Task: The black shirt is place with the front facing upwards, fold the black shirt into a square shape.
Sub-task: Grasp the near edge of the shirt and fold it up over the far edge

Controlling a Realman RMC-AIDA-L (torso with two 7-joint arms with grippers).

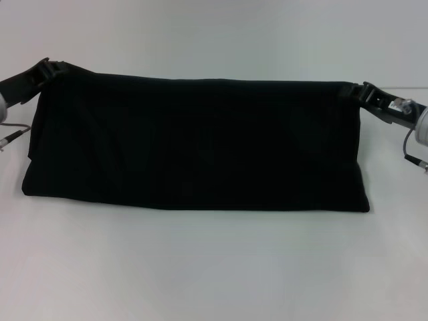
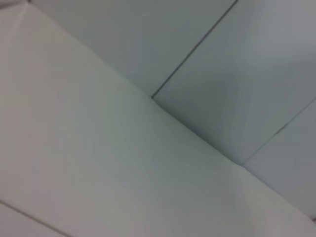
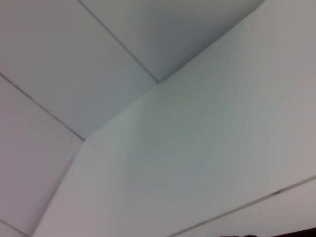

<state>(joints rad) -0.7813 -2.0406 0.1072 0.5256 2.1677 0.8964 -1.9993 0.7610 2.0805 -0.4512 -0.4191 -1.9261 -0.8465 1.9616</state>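
The black shirt lies folded into a long wide band across the white table in the head view. No lettering or label shows on it. My left gripper is at the shirt's far left corner and looks shut on the cloth there. My right gripper is at the far right corner, also shut on the cloth. The far edge runs taut and straight between the two grippers. Both wrist views show only plain pale panels with seams, with neither the shirt nor fingers clearly in them.
Grey cables hang from the left arm at the left edge, and more cable from the right arm. Bare white table lies in front of and behind the shirt.
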